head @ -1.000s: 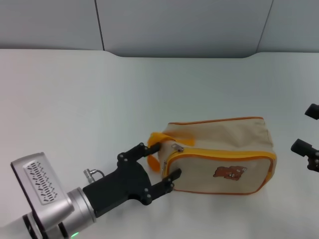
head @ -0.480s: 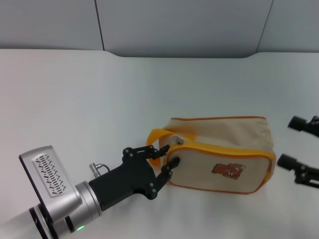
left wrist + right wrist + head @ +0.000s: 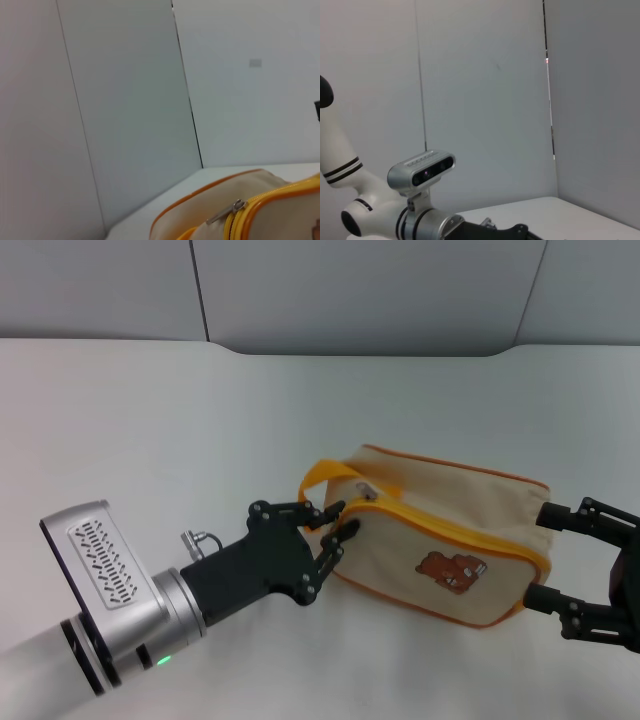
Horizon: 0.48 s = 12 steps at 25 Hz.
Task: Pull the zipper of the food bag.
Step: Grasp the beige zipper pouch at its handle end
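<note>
The food bag (image 3: 440, 540), beige with orange piping and a brown bear picture (image 3: 446, 571), lies tilted on the white table (image 3: 150, 440). Its zipper (image 3: 450, 530) runs as a yellow band around the front panel. The silver pull tab (image 3: 368, 492) lies at the bag's left end and shows in the left wrist view (image 3: 226, 213). My left gripper (image 3: 339, 521) is pinched on the bag's left end, just below the orange loop handle (image 3: 322, 477). My right gripper (image 3: 550, 556) is open, one finger on each side of the bag's right end.
Grey wall panels (image 3: 370, 290) stand behind the table's back edge. My left arm's silver wrist and camera (image 3: 100, 585) reach in from the front left and also show in the right wrist view (image 3: 420, 170).
My left gripper has closed on the bag's left end. The bag has turned, its right end swinging toward me. My right gripper has moved left up to the bag's right end.
</note>
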Available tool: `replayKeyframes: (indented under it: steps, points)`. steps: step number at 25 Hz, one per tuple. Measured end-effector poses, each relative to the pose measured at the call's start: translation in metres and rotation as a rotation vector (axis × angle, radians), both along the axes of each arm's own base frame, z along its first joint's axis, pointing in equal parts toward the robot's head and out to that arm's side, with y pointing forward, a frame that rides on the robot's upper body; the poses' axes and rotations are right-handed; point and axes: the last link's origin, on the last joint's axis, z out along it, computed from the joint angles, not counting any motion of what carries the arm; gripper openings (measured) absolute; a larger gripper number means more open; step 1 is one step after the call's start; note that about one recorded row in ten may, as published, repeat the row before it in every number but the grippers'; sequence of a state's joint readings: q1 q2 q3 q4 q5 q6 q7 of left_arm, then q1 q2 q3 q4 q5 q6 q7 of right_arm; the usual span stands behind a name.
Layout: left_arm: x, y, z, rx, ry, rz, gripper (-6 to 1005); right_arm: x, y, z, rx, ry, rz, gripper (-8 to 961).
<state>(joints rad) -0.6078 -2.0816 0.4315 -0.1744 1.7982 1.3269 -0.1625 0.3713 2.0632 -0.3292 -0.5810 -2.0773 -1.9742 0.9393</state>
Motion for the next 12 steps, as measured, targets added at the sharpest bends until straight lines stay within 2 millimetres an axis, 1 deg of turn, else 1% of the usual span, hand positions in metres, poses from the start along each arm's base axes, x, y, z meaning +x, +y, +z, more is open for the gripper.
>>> replayKeyframes:
  steps: [2, 3, 4, 7, 8, 9, 12]
  points:
    - [0.002, 0.004, 0.003, 0.023, 0.003, -0.020, 183, -0.002, 0.001, -0.002, -0.005, 0.002, 0.004, 762]
    - [0.004, 0.009, 0.010, 0.055, 0.000, -0.047, 178, -0.004, 0.003, -0.004, -0.010, 0.007, 0.008, 761]
    - [0.004, 0.009, 0.010, 0.055, 0.000, -0.047, 172, -0.004, 0.003, -0.004, -0.010, 0.007, 0.008, 760]
    - [0.007, 0.018, 0.025, 0.113, -0.011, -0.106, 161, -0.007, 0.006, -0.009, -0.006, 0.007, 0.010, 756]
    - [0.008, 0.025, 0.037, 0.162, -0.009, -0.146, 158, -0.007, 0.007, -0.010, 0.001, 0.003, 0.008, 755]
    - [0.008, 0.025, 0.037, 0.162, -0.009, -0.146, 155, -0.007, 0.010, -0.012, 0.006, 0.001, -0.001, 753]
    - [0.010, 0.031, 0.050, 0.238, 0.014, -0.217, 146, -0.008, 0.015, -0.016, 0.038, 0.022, -0.013, 750]
